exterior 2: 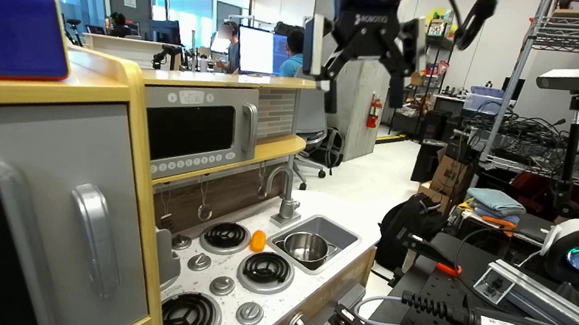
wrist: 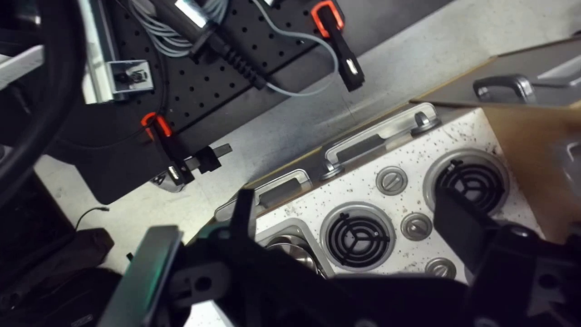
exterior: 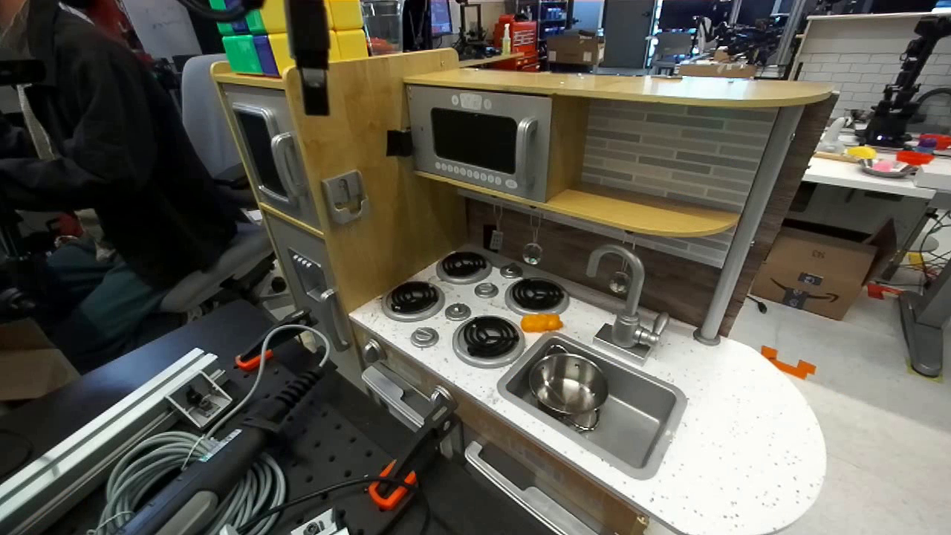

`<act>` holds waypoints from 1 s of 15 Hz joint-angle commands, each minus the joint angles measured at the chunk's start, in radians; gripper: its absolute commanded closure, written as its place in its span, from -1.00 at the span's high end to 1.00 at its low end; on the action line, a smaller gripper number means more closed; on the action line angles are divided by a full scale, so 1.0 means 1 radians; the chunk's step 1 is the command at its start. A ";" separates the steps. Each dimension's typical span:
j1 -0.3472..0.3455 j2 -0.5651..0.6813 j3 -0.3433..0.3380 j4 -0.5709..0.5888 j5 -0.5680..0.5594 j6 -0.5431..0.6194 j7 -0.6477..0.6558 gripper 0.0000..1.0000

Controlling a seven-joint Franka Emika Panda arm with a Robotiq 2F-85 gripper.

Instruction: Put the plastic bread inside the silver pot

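Hand hangs high, fingers pointing down, spread wide apart in exterior and wrist views.

Obstructed and cropped elements, as I see them remotely
In my wrist view, the gripper hides much of the silver pot; in an exterior view, the left edge cuts off a dark-clad person

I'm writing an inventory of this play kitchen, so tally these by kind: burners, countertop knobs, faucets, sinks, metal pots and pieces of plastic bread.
Burners: 4
Countertop knobs: 4
Faucet: 1
Sink: 1
Silver pot, in the sink: 1
Plastic bread: 1
Total: 12
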 commanded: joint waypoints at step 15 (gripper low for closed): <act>0.135 0.681 -0.254 0.416 0.158 0.525 0.203 1.00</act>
